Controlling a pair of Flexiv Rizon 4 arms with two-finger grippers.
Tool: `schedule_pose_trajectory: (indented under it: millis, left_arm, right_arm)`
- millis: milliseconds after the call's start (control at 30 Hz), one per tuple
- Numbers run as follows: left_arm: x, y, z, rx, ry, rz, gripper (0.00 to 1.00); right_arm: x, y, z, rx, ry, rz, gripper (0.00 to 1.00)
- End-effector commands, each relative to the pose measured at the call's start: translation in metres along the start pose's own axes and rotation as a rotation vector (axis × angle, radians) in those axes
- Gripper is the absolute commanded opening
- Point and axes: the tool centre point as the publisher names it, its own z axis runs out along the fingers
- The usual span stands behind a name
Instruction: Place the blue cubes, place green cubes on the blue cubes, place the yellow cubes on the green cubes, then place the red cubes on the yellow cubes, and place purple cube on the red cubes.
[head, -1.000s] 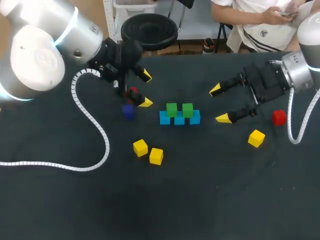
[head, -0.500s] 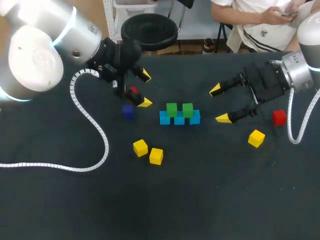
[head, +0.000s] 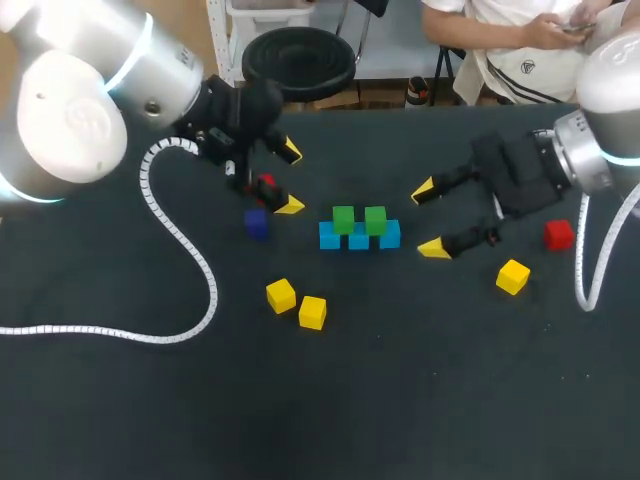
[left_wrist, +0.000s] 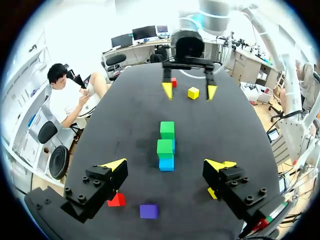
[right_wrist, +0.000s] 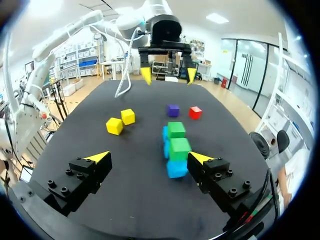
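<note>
Head view | green cubes on blue cubes, ahead of right claw | yellow cubes, red cubes, purple cube unplaced | right claw, left claw agape, empty

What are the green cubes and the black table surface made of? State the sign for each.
Small green cubes: probably painted wood or hard plastic; crisp edges, flat even colour. Black table surface: likely matte cloth or felt; no reflections, faint specks.
</note>
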Motion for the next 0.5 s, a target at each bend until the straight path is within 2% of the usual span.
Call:
schedule_pose_trajectory:
  millis: [33,167,267,367,500]
  left_arm:
    - [0.001,0.0,0.0,-0.001,-0.002,0.001,1.0]
    - [0.001,0.0,0.0,-0.001,-0.002,0.001,1.0]
    - [0.001,0.0,0.0,-0.001,-0.002,0.001,1.0]
    - [0.001,0.0,0.0,-0.001,-0.002,0.001,1.0]
    - [0.001,0.0,0.0,-0.001,-0.002,0.001,1.0]
  right_arm:
    - [-0.013,0.047,0.002,0.132,0.124,0.012,1.0]
    - [-0.01,0.063,0.006,0.162,0.092,0.028,1.0]
    - [-0.01,0.065,0.013,0.158,0.075,0.02,1.0]
    - [-0.013,0.064,0.023,0.134,0.074,0.005,1.0]
    - [-0.016,0.062,0.042,0.073,0.029,-0.012,1.0]
